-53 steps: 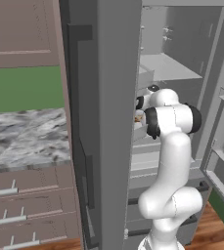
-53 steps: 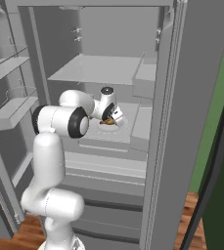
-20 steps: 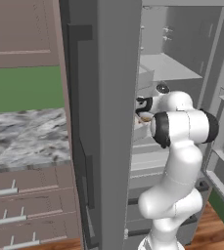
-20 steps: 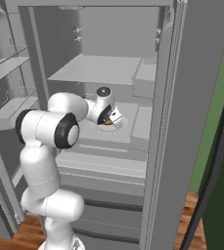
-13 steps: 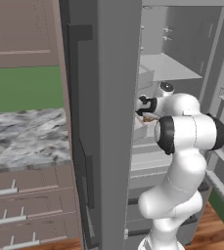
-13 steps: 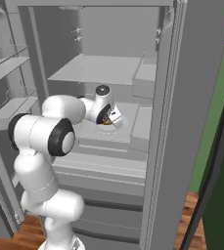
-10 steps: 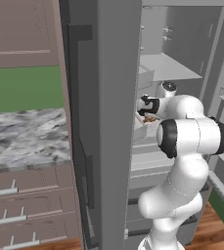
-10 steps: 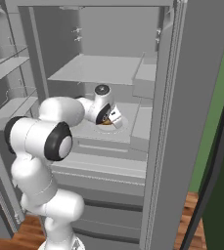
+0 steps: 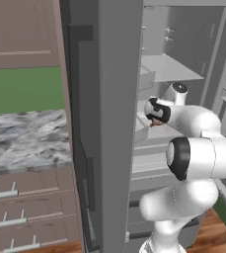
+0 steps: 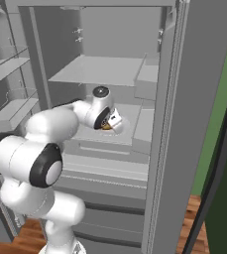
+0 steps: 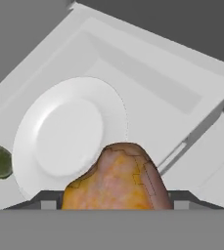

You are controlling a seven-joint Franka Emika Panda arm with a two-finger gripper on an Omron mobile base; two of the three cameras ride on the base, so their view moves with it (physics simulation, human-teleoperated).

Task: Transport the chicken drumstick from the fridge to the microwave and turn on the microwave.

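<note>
Gripping the lumpy, golden-orange chicken drumstick (image 11: 117, 178) between its fingers, the gripper (image 10: 108, 124) hangs inside the open grey fridge (image 10: 110, 59). Beyond the tips lies a smooth, round white plate (image 11: 67, 132), bare, on a pale shelf (image 11: 152, 93).

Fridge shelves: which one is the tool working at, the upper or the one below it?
The one below. The tool sits at the lower shelf, over the white plate, with the chicken drumstick in it; the upper shelf is above the wrist.
</note>
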